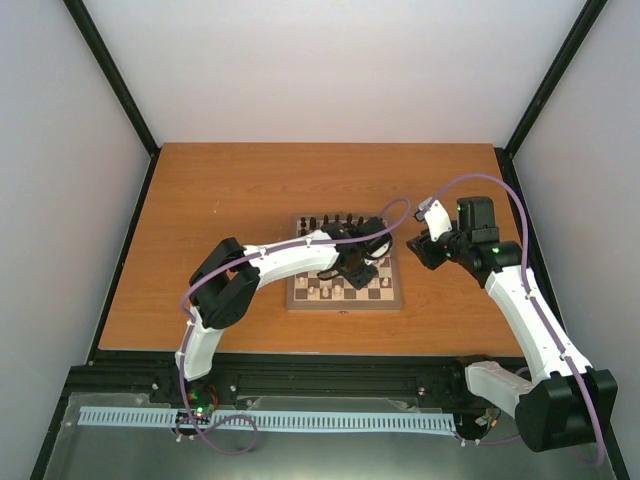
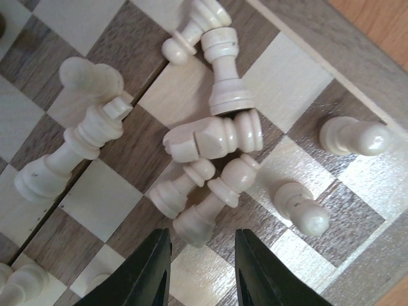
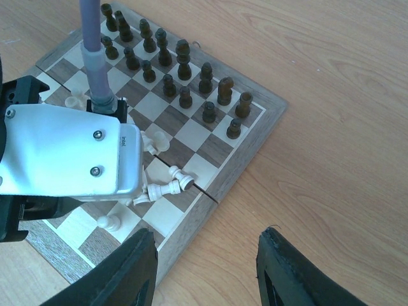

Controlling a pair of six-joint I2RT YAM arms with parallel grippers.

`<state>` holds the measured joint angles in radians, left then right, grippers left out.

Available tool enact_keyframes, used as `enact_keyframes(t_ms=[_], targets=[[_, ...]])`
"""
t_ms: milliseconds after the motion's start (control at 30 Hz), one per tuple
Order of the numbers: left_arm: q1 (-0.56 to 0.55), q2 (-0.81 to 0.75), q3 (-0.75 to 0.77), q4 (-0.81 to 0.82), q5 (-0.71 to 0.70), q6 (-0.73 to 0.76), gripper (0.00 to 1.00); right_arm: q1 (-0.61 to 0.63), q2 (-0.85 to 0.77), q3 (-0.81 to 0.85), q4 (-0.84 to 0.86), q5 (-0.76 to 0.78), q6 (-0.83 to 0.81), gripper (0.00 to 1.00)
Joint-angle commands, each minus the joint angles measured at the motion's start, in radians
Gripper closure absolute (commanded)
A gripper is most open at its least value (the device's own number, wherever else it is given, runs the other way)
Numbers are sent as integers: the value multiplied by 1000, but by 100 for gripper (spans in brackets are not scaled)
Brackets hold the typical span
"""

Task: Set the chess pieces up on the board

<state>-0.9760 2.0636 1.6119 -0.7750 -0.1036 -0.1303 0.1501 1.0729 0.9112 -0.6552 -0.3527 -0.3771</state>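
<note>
My left gripper [image 2: 201,245] is parted and empty just below the toppled cream pieces [image 2: 217,137] mid-frame, right gripper [image 3: 207,241] released too.

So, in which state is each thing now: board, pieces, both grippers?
board: unfolded, lying flat.
dark pieces: upright in two rows.
light pieces: several toppled in a heap, few upright.
left gripper: open, empty, above the heap.
right gripper: open, empty, beside the board.
</note>
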Motion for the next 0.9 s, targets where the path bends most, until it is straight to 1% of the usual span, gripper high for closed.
enact_keyframes(t_ms=[0,367,700,767,867], targets=[[7,5,20,40,48,52,69,-11,1,-8,0,-9,-9,55],[13,58,56,37,34,75,69,-12,5,-6,-4,-14,-17,55],[14,45,39,52,15,81,68,-12,7,-7,-6,-19,-19,55],[14,26,29,65,9,84,66,-12,6,-6,-6,-19,-20,55],[14,5,17,89,6,98,59,-12,7,-7,-6,-19,-19,55]])
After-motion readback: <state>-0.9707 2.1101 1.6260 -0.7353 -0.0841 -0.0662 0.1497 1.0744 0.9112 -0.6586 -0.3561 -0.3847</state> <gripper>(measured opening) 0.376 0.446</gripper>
